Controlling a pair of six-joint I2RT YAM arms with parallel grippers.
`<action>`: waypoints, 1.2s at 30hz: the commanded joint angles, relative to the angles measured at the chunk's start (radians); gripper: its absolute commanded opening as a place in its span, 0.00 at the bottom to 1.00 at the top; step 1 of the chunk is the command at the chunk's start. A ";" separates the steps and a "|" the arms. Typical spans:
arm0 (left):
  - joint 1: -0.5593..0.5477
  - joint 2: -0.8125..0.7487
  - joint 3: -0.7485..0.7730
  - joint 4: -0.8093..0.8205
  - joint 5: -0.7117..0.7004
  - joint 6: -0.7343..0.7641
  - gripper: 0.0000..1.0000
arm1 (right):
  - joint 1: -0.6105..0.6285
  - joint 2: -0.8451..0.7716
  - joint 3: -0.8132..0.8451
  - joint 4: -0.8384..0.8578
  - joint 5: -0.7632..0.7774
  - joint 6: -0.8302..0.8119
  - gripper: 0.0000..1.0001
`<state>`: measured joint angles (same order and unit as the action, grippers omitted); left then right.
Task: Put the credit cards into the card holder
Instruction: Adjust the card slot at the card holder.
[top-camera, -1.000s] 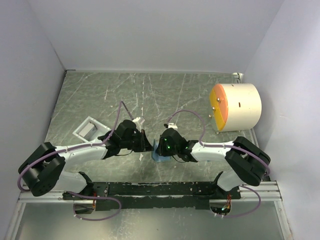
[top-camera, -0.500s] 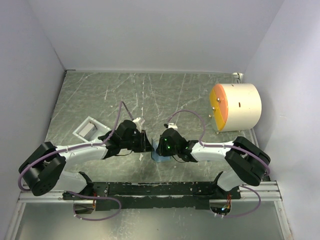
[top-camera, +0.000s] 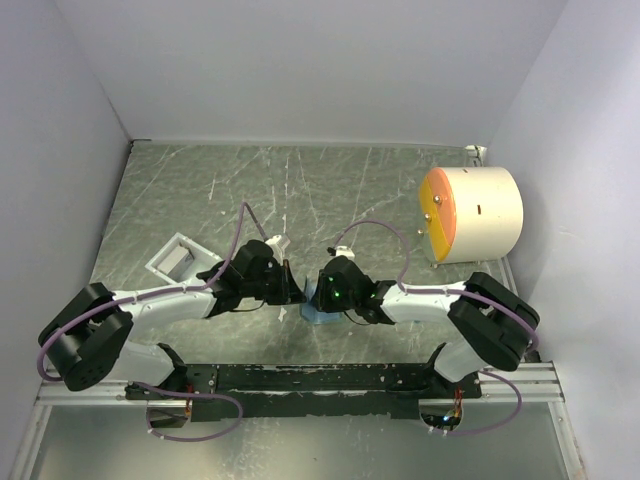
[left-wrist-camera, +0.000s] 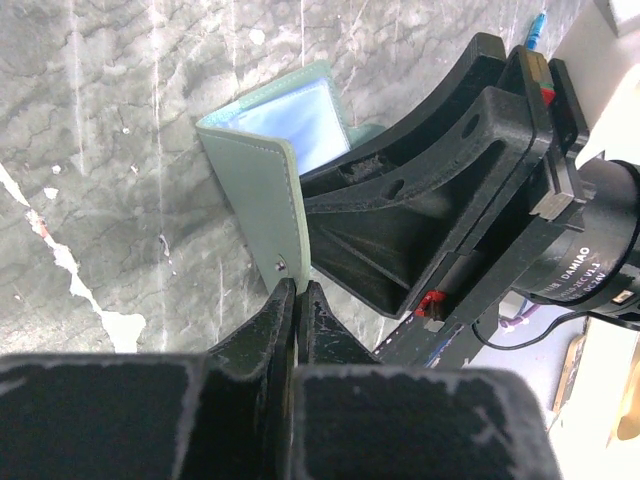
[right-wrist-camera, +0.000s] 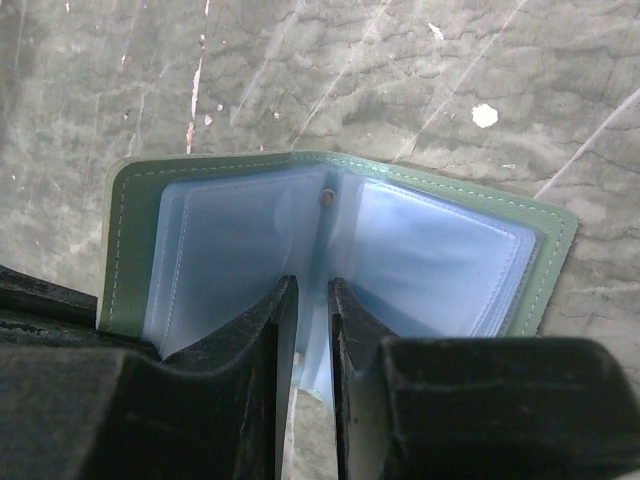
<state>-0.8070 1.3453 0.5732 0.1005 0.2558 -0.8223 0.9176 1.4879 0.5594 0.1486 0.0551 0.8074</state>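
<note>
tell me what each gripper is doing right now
Left gripper: closed, pinching the card holder by its green cover edge.
Right gripper: partly open, fingertips apart at the card holder's inner fold.

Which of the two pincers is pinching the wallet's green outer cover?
The left pincer: it closes on the edge of the outer green flap of the card holder. The right pincer is partly open at the light blue inner fold, clamping no leaf.

The card holder (right-wrist-camera: 420, 250) is sage-green outside, light blue inside. The left pincer (left-wrist-camera: 298, 288) and the right pincer (right-wrist-camera: 312, 287) are black. The worktop (top-camera: 330, 190) has a grey-green marble pattern with white veins. The drum (top-camera: 485, 205) is cream, with an orange-yellow face.
</note>
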 joint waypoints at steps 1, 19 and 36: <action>0.002 -0.031 -0.012 0.048 0.042 0.006 0.07 | 0.003 0.034 -0.020 -0.001 -0.018 0.000 0.20; 0.002 -0.023 -0.064 0.192 0.131 0.003 0.11 | 0.004 0.052 -0.018 0.016 -0.044 0.007 0.20; 0.002 -0.038 -0.039 0.123 0.086 0.023 0.07 | 0.001 0.034 0.018 -0.069 -0.026 -0.010 0.25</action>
<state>-0.8021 1.3296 0.4992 0.2333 0.3336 -0.8188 0.9173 1.5246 0.5568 0.2211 -0.0010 0.8223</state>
